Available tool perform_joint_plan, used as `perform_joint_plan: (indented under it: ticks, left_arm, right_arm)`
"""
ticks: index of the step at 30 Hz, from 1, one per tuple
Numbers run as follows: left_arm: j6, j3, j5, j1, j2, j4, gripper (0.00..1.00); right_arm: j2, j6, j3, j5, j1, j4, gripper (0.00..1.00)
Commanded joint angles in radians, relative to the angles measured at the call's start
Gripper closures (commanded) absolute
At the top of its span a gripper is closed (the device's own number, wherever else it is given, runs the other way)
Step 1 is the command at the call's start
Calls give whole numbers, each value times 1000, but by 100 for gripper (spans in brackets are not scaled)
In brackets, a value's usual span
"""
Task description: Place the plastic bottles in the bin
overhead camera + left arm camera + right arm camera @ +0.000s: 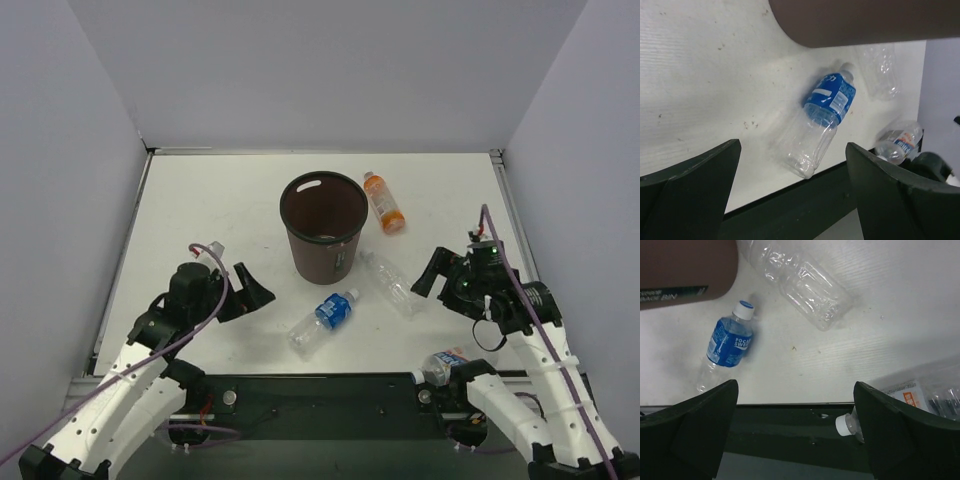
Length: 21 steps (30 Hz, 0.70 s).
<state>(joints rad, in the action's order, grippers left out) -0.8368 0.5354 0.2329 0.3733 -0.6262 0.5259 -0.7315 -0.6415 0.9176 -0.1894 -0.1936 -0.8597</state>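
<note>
Left hand (pixel 250 288): fingers spread wide and holding nothing, low over the near left of the surface (pixel 200 205).
Right hand (pixel 433 277): also spread and holding nothing, at the near right, facing left.
Blue-label bottle (pixel 325 320): lies on its side between my two hands, cap toward the bin (pixel 320 262); my left wrist view frames it between my fingers.
Plain clear bottle (pixel 392 283): on its side just ahead of my right hand, near the bin's right flank.
Whitish-label bottle (pixel 443 364): at the near edge beside my right arm's base, against the black base rail (pixel 320 395).
Orange bottle (pixel 384 203): lies right of the bin, on the far side.
Bin: upright, mid-surface, mouth open upward.
Top view only: the orange bottle and the bin's mouth.
Right wrist and top views: the whitish-label bottle's white cap, over the black rail.
Edges: grey walls left, right and far; a raised lip along the sides.
Room: white surface between my left hand and the left wall.
</note>
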Motion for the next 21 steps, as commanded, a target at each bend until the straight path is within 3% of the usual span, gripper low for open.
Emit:
perform_joint_plan:
  ticks: [1,7,11,18,21]
  left_arm:
    - [83,37,-133,165,-26,31,3]
    - [185,67,-210,332,-162,-10,3]
    - [191,75,-331,464,-195,-3,3]
    - [183,28,-325,469,-41,-17,3]
    - [183,28,-325,470,-4,0,3]
  right_arm:
    - [-112,83,-20,73,-151,140,7]
    - [-264,251,-46,220,-236,304,13]
    - [-301,344,-135,202,-236,480,13]
    - [-480,358,-241,87,-234,726,16]
    - [-578,350,-214,105,-247,728,18]
